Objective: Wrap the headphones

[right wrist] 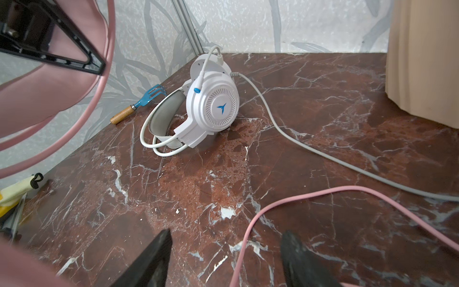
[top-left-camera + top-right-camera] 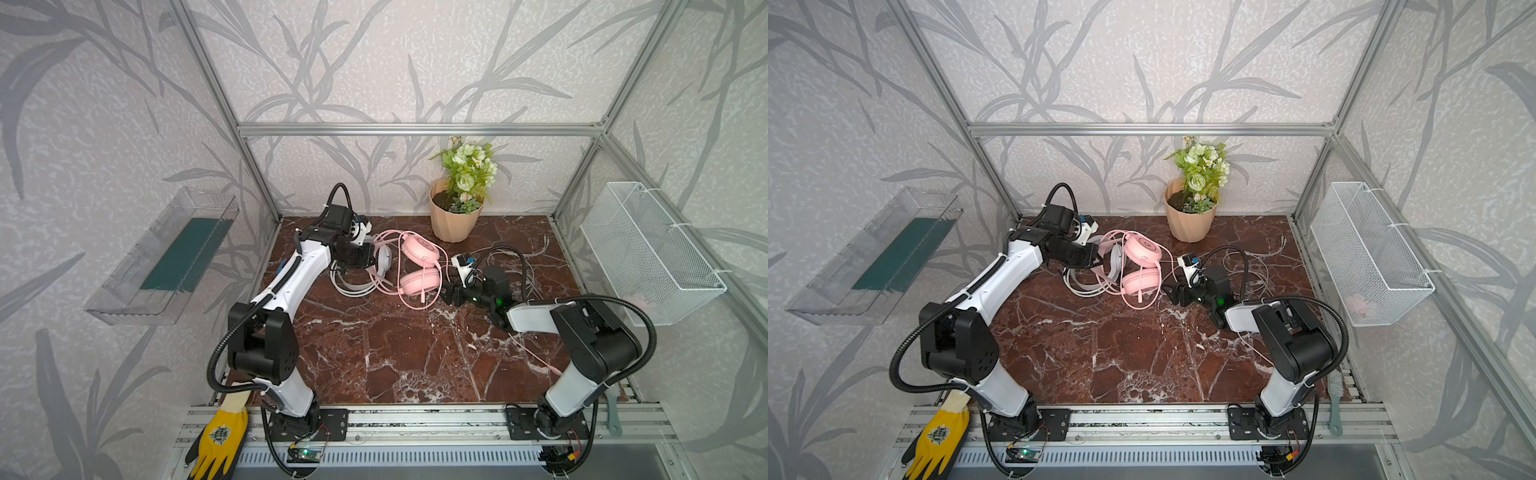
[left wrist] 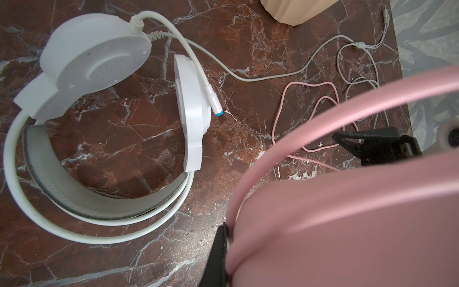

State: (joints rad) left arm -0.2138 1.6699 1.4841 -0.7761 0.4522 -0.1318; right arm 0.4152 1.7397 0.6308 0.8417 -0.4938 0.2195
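In both top views the left hand (image 2: 374,261) is clamped on the headband of the pink headset (image 2: 419,266). The white headset (image 2: 357,286) lies just beside that hand on the surface (image 2: 374,353). The right hand (image 2: 448,293) sits near the pink earcups with its jaws apart.

In the left wrist view, one finger (image 3: 218,253) presses the pink band, and the white headset lies ahead.

In the right wrist view, the pink cable (image 1: 250,223) runs between the parted fingers (image 1: 159,253), not gripped. The white headset stands well ahead.

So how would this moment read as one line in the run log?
left gripper: shut on pink headphones, by headband | right gripper: open, straddling pink cable | white headphones: free on table
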